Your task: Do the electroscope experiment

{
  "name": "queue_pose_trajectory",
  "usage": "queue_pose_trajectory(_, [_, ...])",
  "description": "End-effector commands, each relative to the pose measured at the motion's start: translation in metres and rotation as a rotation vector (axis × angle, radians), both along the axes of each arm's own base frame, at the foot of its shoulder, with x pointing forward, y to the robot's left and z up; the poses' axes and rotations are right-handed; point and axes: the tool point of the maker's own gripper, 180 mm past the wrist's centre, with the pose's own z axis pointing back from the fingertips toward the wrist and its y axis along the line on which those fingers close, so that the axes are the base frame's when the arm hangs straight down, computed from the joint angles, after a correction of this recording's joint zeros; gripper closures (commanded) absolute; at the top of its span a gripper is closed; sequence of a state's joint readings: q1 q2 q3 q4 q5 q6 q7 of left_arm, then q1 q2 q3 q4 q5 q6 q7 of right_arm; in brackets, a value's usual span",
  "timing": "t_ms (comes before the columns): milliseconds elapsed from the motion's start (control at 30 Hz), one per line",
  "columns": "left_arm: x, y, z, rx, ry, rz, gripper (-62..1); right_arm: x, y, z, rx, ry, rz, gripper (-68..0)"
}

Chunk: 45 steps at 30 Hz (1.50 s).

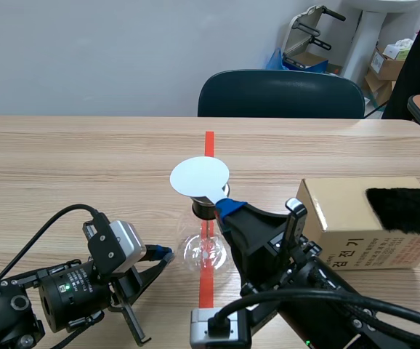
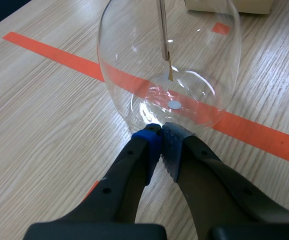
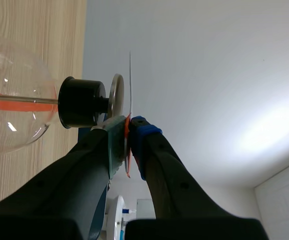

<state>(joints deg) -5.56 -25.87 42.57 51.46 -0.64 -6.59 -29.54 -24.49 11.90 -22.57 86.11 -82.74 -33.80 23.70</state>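
Observation:
The electroscope is a round glass flask point(image 1: 205, 251) with a black stopper point(image 1: 202, 209), standing on the red tape line. Its rod point(image 2: 162, 30) ends in a small foil leaf point(image 2: 170, 73) inside the flask point(image 2: 134, 60). My right gripper point(image 1: 225, 206) is shut on the handle of a thin white disc point(image 1: 199, 177), held flat just over the stopper. In the right wrist view the disc point(image 3: 131, 82) shows edge-on, close to the metal top plate point(image 3: 117, 95), and the right gripper point(image 3: 128, 136) clamps it. My left gripper point(image 2: 162, 133) is shut, tips against the flask's base.
A cardboard box point(image 1: 355, 233) lies at the right with a black furry cloth point(image 1: 405, 209) on top. A dark chair point(image 1: 281, 94) stands behind the table's far edge. Bare wood spreads left of the flask and behind it.

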Motion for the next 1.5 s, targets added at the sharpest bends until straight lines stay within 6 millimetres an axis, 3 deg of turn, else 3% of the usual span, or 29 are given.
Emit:
queue_pose_trajectory(0, [0.003,-0.005,0.008,-0.028,-0.018,-0.001,-3.4,0.006,-0.005,0.01,0.011,-0.034,-0.023,-1.7])
queue_pose_trajectory(233, [0.003,-0.005,0.008,-0.029,-0.018,-0.001,-3.4,0.018,-0.021,0.012,0.021,-0.038,-0.137,-1.7])
queue_pose_trajectory(767, [0.003,-0.005,0.008,-0.028,-0.018,-0.001,-3.4,0.044,-0.079,0.016,0.049,-0.051,-0.492,-1.7])
queue_pose_trajectory(1467, [0.003,-0.005,0.007,-0.022,-0.013,0.001,-3.4,0.045,-0.082,0.016,0.05,-0.051,-0.508,-1.7])
